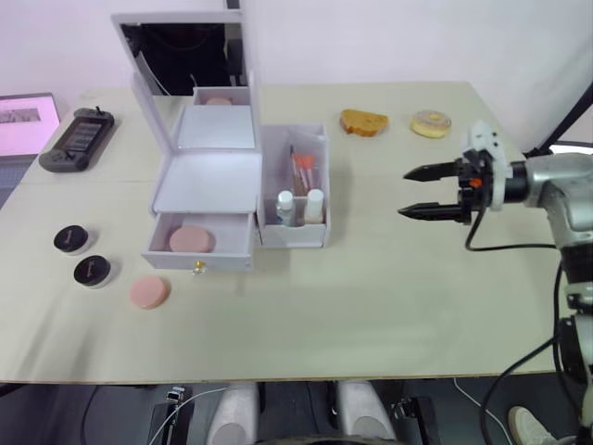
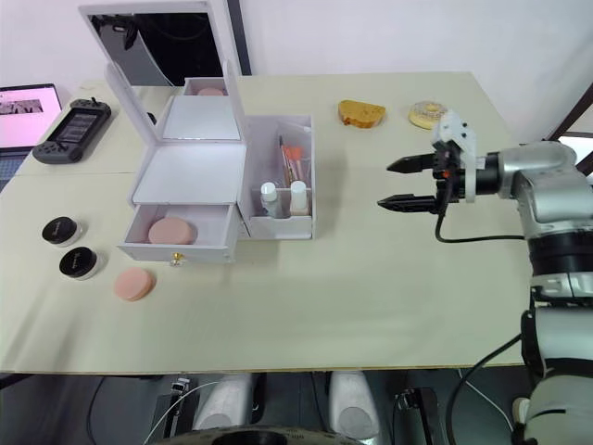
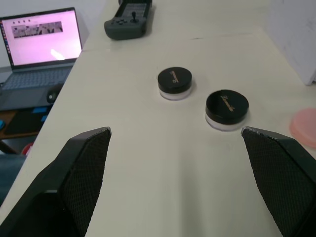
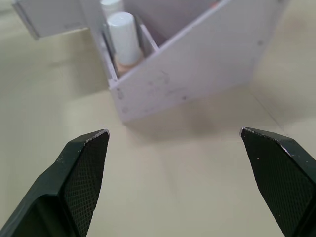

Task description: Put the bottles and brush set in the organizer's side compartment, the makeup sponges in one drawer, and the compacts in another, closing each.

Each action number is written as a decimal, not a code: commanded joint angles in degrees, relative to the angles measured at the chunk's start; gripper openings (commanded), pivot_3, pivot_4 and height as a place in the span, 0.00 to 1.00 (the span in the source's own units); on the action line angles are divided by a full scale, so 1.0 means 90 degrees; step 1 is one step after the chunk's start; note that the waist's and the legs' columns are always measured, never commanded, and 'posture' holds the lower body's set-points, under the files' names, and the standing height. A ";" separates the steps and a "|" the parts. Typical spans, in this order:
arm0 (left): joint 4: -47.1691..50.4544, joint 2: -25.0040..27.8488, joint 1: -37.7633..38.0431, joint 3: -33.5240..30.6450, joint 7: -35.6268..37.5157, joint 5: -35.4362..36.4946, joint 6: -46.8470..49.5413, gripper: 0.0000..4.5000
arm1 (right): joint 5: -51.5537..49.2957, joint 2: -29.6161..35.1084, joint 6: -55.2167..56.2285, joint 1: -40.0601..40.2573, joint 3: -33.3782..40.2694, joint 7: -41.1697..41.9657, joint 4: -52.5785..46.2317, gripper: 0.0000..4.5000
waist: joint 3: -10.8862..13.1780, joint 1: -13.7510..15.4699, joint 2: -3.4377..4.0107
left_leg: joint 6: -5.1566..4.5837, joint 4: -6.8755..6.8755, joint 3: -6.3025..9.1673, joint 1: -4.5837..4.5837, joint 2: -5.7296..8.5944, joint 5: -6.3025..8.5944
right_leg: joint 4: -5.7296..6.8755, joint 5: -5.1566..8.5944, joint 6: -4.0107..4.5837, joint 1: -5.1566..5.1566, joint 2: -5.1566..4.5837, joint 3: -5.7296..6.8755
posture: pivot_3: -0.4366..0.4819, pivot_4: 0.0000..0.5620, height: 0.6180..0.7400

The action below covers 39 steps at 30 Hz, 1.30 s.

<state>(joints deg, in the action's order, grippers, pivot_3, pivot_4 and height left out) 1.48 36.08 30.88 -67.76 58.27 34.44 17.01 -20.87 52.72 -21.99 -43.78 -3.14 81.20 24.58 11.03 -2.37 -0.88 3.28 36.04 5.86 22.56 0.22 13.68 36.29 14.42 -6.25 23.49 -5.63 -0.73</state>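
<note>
Beige tabletop (image 1: 371, 306) holds the white plastic organizer (image 1: 208, 176), bottom drawer open with one pink puff (image 1: 191, 239); both black two-fingered grippers, right (image 1: 422, 192) at three o'clock and left (image 3: 175, 140), gape empty.

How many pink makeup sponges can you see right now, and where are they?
2. One sponge lies in the open lower drawer of the organizer; the other sits on the table in front of it, beside the near compact.
</note>
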 commanded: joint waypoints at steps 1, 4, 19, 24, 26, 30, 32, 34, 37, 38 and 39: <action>-0.0190 0.0233 -0.0094 0.0185 -0.0040 0.0047 -0.0197 0.99 | 0.0008 0.0196 0.0155 0.0329 0.0454 -0.0127 0.0031 1.00 | 0.0000 -0.0011 0.0000 | 0.0000 -0.0001 -0.0003 -0.0002 0.0000 0.0000 | -0.0001 0.0000 0.0000 -0.0003 0.0000 -0.0002 | 0.48 0.27 1.00; -0.0397 0.0397 -0.0229 0.0421 -0.0018 -0.0002 -0.0253 0.99 | -0.0083 0.0314 0.0071 0.0749 0.0743 -0.0195 -0.0154 1.00 | 0.0002 -0.0019 0.0004 | -0.0001 -0.0006 -0.0009 -0.0009 0.0000 0.0000 | 0.0000 0.0000 -0.0001 -0.0002 0.0000 -0.0008 | 0.48 0.27 1.00; 0.0321 0.0128 -0.0031 0.0973 -0.0134 0.0175 -0.0226 0.99 | -0.0668 0.0240 -0.1045 0.0795 0.0900 -0.0215 -0.1641 1.00 | 0.0002 -0.0027 0.0006 | -0.0005 -0.0008 -0.0049 -0.0021 -0.0009 0.0004 | 0.0002 -0.0002 0.0000 0.0004 0.0002 -0.0039 | 0.48 0.27 1.00; 0.1593 -0.0726 0.0729 0.1470 -0.0185 0.0371 -0.0066 0.99 | -0.1032 0.0138 -0.1200 0.0673 0.0682 0.0310 -0.2196 1.00 | 0.0002 -0.0019 0.0003 | -0.0010 -0.0007 -0.0064 -0.0022 -0.0013 0.0009 | -0.0002 -0.0002 -0.0001 0.0006 0.0002 -0.0050 | 0.48 0.27 1.00; 0.1633 -0.0851 0.0907 0.1703 -0.0149 0.0194 -0.0234 0.99 | -0.1131 0.0135 -0.1292 0.0680 0.0654 0.0364 -0.2435 1.00 | 0.0002 -0.0001 0.0003 | -0.0009 -0.0005 -0.0070 -0.0021 -0.0013 0.0011 | -0.0007 -0.0002 -0.0001 0.0005 0.0002 -0.0054 | 0.48 0.27 1.00; 0.1894 -0.1013 0.0744 0.2251 -0.0518 0.0024 -0.0303 0.99 | -0.1194 0.0117 -0.1327 0.0734 0.0460 0.0340 -0.3042 1.00 | 0.0002 0.0056 0.0002 | -0.0009 0.0000 -0.0069 -0.0021 -0.0013 0.0012 | -0.0006 -0.0002 -0.0001 0.0005 0.0002 -0.0052 | 0.48 0.27 1.00; 0.2159 -0.0947 0.0660 0.2714 -0.1035 -0.0240 0.0127 0.99 | -0.1144 0.0158 -0.1297 0.0655 0.0366 0.0346 -0.3217 1.00 | -0.0001 0.0059 -0.0003 | -0.0008 0.0006 -0.0070 -0.0018 -0.0013 0.0012 | -0.0007 -0.0002 -0.0002 0.0003 0.0002 -0.0053 | 0.48 0.27 1.00; 0.2500 -0.0842 0.0568 0.3067 -0.1497 -0.0184 0.0767 0.99 | -0.1096 0.0173 -0.1261 0.0579 0.0310 0.0328 -0.3311 1.00 | -0.0001 0.0059 -0.0003 | -0.0008 0.0005 -0.0072 -0.0018 -0.0012 0.0012 | -0.0014 -0.0002 -0.0002 0.0001 0.0002 -0.0056 | 0.48 0.27 1.00; 0.2893 -0.0648 0.0390 0.3495 -0.1918 -0.0284 0.1275 0.99 | -0.1054 0.0162 -0.1274 0.0544 0.0234 0.0252 -0.3315 1.00 | 0.0000 0.0055 -0.0003 | -0.0008 0.0004 -0.0071 -0.0017 -0.0012 0.0012 | -0.0013 -0.0008 -0.0011 0.0002 0.0002 -0.0056 | 0.48 0.27 1.00; 0.2967 -0.0572 0.0341 0.3597 -0.2021 -0.0296 0.1428 0.99 | -0.1030 0.0159 -0.1267 0.0539 0.0214 0.0227 -0.3310 1.00 | 0.0000 0.0054 -0.0003 | -0.0008 0.0003 -0.0071 -0.0017 -0.0012 0.0012 | -0.0013 -0.0008 -0.0011 0.0001 0.0002 -0.0056 | 0.48 0.27 1.00; 0.3016 -0.0503 0.0283 0.3676 -0.2100 -0.0301 0.1553 0.99 | -0.1011 0.0152 -0.1278 0.0526 0.0203 0.0187 -0.3307 1.00 | -0.0001 0.0053 -0.0003 | -0.0008 0.0002 -0.0071 -0.0017 -0.0012 0.0012 | -0.0013 -0.0009 -0.0011 0.0002 0.0003 -0.0056 | 0.48 0.27 1.00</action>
<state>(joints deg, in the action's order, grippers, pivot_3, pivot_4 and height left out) 26.76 30.59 33.37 -34.77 40.87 32.02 29.33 -30.07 53.57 -33.88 -38.01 -1.97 83.37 -3.88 11.03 -1.89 -0.91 3.20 36.06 5.22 22.39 0.11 13.79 36.18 14.34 -6.35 23.50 -5.60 -1.23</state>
